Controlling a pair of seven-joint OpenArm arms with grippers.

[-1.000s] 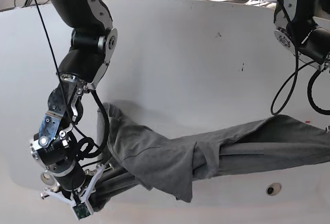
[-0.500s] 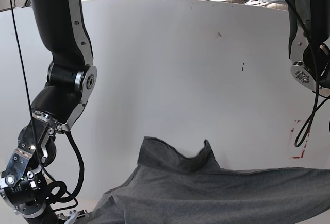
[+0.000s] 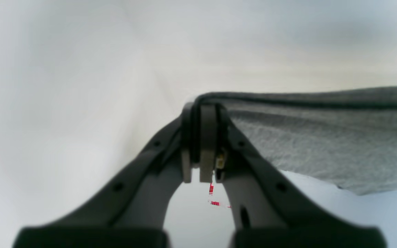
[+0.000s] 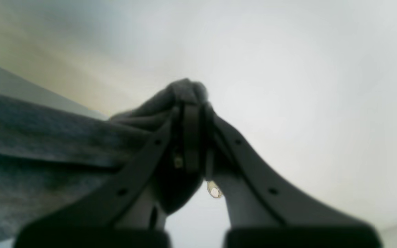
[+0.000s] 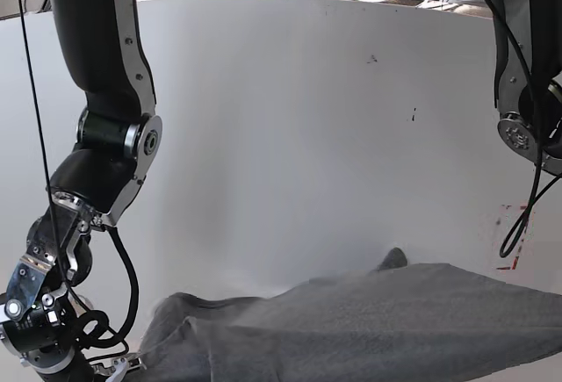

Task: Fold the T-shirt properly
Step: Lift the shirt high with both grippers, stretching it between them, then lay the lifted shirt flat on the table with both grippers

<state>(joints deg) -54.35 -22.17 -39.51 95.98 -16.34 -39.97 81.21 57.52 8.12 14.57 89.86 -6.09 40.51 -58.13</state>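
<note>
Tool on my right arm (image 4: 193,113) sits at the left of the base view, mostly below the frame edge, and from its wrist camera I see its jaws clenched on a bunched wad of the T-shirt (image 4: 64,137). The dark grey fabric bulges out above the fingertips (image 4: 191,137) and trails away to the left of that view in loose folds, with a darker fold hanging down between the two jaw arms.

Across the base view the T-shirt (image 5: 369,329) is stretched as a wide grey sheet along the bottom of the frame, over the white counter (image 5: 307,136). It is rumpled and lower at its left end near my right arm (image 5: 97,162), and it rises toward the right edge of the frame. A small dark peak of cloth pokes up along its top edge. Whether the sheet touches the counter I cannot tell.

At the right, red tape marks (image 5: 509,241) lie on the counter below my left arm (image 5: 527,110). My left tool (image 3: 203,137) is clenched on a thin hemmed edge of the shirt, which runs taut to the right of that view, apart from the counter below.
</note>
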